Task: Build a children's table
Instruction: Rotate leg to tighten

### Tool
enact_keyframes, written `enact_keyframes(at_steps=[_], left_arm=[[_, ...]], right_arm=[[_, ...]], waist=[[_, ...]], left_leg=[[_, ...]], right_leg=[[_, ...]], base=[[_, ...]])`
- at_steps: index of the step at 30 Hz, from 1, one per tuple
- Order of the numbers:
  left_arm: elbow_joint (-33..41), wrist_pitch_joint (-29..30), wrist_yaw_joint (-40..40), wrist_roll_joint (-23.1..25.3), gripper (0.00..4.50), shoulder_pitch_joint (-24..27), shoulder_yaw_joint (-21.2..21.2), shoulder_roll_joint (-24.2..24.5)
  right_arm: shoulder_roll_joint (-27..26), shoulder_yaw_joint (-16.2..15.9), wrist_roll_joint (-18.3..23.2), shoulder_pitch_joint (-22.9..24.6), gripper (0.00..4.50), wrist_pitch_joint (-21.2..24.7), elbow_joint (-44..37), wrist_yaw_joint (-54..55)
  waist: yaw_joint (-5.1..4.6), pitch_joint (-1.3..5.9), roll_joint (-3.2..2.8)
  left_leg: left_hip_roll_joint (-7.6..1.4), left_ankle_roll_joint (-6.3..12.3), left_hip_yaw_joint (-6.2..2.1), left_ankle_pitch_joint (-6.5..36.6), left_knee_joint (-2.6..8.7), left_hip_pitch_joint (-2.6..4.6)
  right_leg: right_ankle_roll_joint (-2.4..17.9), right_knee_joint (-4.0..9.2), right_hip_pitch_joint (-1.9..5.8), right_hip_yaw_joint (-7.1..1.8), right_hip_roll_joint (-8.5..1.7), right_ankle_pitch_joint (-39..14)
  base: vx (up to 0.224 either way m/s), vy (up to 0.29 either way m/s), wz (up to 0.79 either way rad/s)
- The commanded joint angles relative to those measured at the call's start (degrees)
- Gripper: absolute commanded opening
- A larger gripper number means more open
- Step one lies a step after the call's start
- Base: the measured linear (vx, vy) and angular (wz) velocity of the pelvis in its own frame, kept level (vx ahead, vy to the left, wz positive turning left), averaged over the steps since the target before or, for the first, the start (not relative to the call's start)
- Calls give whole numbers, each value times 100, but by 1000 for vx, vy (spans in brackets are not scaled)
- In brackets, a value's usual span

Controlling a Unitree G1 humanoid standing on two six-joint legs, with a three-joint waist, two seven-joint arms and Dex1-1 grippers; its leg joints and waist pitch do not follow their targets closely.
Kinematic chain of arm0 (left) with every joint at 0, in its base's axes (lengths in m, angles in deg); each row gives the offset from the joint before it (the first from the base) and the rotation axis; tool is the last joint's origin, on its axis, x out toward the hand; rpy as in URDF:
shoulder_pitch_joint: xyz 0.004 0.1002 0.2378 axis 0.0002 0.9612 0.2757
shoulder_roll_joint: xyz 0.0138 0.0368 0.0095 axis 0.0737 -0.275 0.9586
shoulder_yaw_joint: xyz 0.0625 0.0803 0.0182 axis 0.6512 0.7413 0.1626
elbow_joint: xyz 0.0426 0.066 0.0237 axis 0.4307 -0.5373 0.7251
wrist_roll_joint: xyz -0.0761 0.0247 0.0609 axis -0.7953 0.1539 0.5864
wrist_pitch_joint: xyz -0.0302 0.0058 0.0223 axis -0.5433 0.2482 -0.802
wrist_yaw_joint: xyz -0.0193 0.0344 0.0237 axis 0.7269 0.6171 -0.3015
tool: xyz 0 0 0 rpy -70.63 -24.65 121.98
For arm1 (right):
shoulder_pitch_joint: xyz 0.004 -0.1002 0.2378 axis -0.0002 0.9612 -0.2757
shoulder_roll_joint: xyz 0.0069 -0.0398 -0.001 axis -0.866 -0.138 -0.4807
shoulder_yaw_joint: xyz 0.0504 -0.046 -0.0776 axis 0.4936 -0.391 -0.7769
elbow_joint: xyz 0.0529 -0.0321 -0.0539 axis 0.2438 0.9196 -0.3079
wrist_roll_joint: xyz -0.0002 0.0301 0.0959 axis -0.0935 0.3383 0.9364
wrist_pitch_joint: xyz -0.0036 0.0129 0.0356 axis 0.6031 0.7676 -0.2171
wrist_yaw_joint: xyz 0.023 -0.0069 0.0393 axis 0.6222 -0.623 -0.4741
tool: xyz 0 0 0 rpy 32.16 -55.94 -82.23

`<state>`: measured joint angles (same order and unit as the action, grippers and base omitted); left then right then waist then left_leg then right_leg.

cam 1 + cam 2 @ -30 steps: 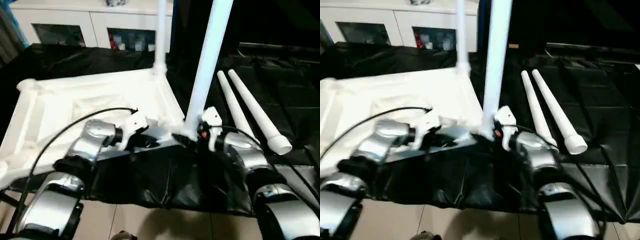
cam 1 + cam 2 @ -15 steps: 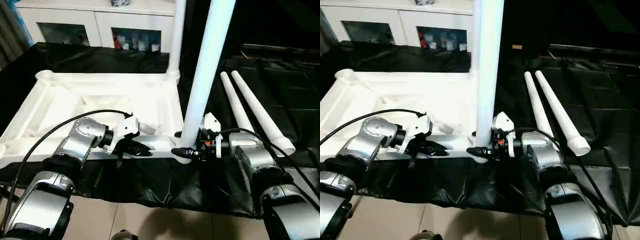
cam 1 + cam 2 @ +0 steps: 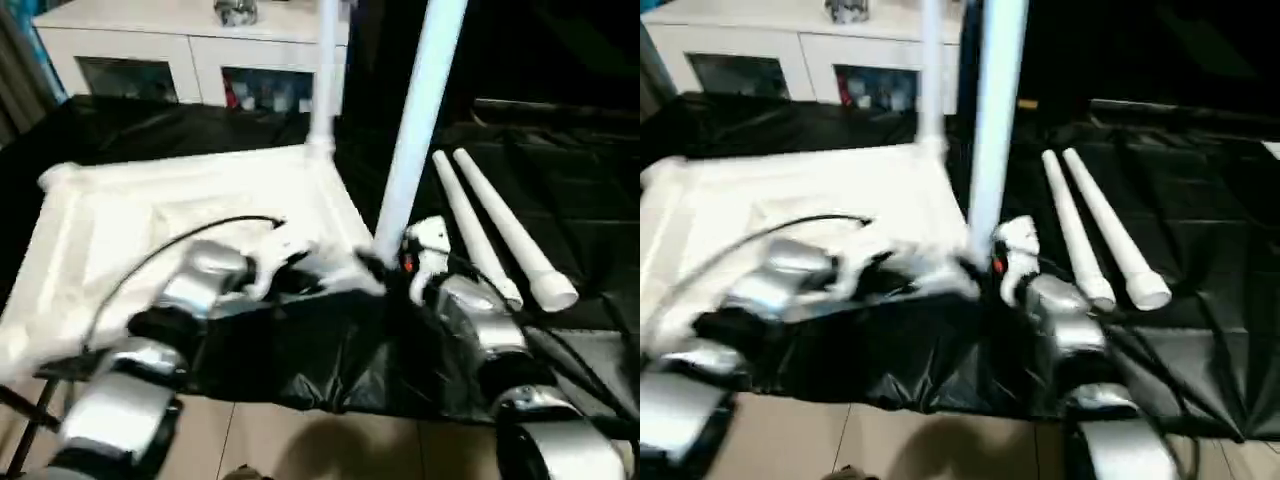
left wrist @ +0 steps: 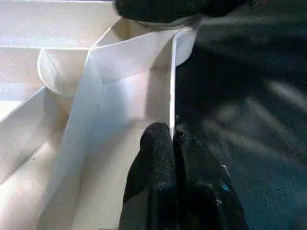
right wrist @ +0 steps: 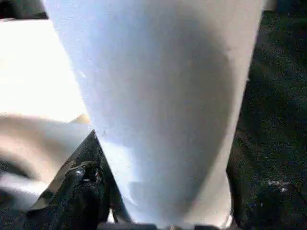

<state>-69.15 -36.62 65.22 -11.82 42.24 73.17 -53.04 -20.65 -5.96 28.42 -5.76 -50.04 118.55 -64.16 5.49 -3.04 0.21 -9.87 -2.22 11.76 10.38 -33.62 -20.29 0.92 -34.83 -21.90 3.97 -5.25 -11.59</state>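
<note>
The white tabletop [image 3: 180,200] lies upside down on a black cloth. One white leg [image 3: 322,80] stands upright in its far right corner socket. A second leg [image 3: 415,120] stands upright at the near right corner, and my right gripper [image 3: 385,268] is shut around its base; one black finger [image 5: 82,191] presses its side. My left gripper [image 4: 171,133] is shut on the thin rim wall of the tabletop's near edge, just beside that corner socket [image 4: 72,76]. Two loose legs [image 3: 470,225] [image 3: 520,245] lie side by side on the cloth to the right.
A white cabinet [image 3: 150,60] with glass doors stands behind the work surface. The black cloth [image 3: 330,360] hangs over the front edge above a tiled floor [image 3: 300,440]. A black cable [image 3: 150,265] arcs over my left forearm.
My right gripper's fingers have closed in on the near leg's base. The left gripper keeps its hold on the rim. The head view has swung and tilted.
</note>
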Motion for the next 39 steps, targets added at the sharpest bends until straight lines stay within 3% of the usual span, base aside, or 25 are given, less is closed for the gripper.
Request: enact_keyframes(at_steps=[1,2,6,8,10,15,19,20,21,24,27,28,31,38,39], left_arm=[[-114,87,-623,58,0,-228,67,-446],[-144,97,-767,78,0,-256,70,-537],[-171,38,-927,178,0,-263,142,-647],[-114,2,-868,186,0,-221,163,-610],[-32,-122,-660,156,0,-146,178,-469],[74,-352,-305,57,0,-40,147,-269],[247,-541,473,-146,0,141,117,83],[247,-541,473,-146,0,141,117,83],[315,-560,892,-266,0,193,105,251],[339,-573,1239,-321,0,208,130,398],[317,-603,1432,-320,0,197,151,496],[298,-614,1551,-317,0,183,166,560],[304,-634,1724,-328,0,179,205,654],[345,-629,2113,-359,0,209,273,818],[336,-628,2134,-356,0,204,271,822]], right_arm=[[-482,-143,-115,-27,272,203,365,724],[-587,-73,-120,-103,272,256,466,1106],[-807,-85,-262,-275,272,45,624,1452],[-842,-87,-249,-358,342,-143,650,1395],[-790,-50,-136,-436,344,-259,617,1117],[-587,-118,-139,-497,393,-416,617,615],[-114,-468,-303,-473,403,-610,571,-654],[-114,-468,-303,-473,403,-610,571,-654],[131,-697,-371,-393,403,-636,481,-1497],[342,-919,-390,-287,403,-632,336,-2396],[469,-1040,-337,-209,403,-523,181,-2984],[557,-1123,-283,-159,376,-423,65,-3372],[687,-1273,-201,-101,363,-287,-90,-3907],[816,-1532,-135,47,312,60,-502,-4741],[814,-1537,-132,60,299,86,-533,-4767]], waist=[[-38,278,-29],[-69,275,-15],[-42,301,-15],[-40,310,7],[-29,321,20],[-46,331,25],[-45,381,17],[-22,390,18],[-1,392,2],[8,387,18],[26,369,12],[29,360,19],[37,355,22],[97,363,28],[105,368,6]], left_leg=[[-394,-230,-271,2362,535,150],[-384,-250,-266,2349,543,138],[-374,-146,-245,2141,526,102],[-372,-64,-228,1961,525,82],[-370,67,-220,1700,512,44],[-379,203,-203,1409,497,20],[-380,375,-183,992,435,-20],[-374,491,-159,794,399,-50],[-389,632,-139,648,372,-42],[-391,741,-135,666,356,-63],[-422,647,-150,896,385,-34],[-416,603,-151,1002,394,-28],[-431,542,-158,1044,403,-21],[-426,516,-153,919,391,-18],[-430,506,-156,930,393,-14]], right_leg=[[926,593,30,-315,-479,-2530],[967,584,29,-321,-467,-2416],[1002,568,67,-327,-481,-2088],[1053,540,93,-326,-470,-1784],[1123,503,139,-325,-480,-1522],[1272,458,164,-313,-467,-1109],[1438,365,207,-297,-453,-469],[1518,316,217,-281,-425,-153],[1630,275,192,-269,-411,145],[1702,258,202,-262,-412,243],[1694,296,188,-262,-427,-152],[1675,320,189,-262,-424,-345],[1640,330,183,-274,-437,-517],[1654,311,176,-280,-442,-421],[1655,312,169,-278,-447,-430]], base=[[0,0,0],[0,0,0],[0,0,0],[0,0,0],[0,0,0],[0,0,0],[0,0,0],[0,0,0],[0,0,0],[0,0,0],[0,0,0],[0,0,0],[0,0,0],[0,0,0],[0,0,0]])
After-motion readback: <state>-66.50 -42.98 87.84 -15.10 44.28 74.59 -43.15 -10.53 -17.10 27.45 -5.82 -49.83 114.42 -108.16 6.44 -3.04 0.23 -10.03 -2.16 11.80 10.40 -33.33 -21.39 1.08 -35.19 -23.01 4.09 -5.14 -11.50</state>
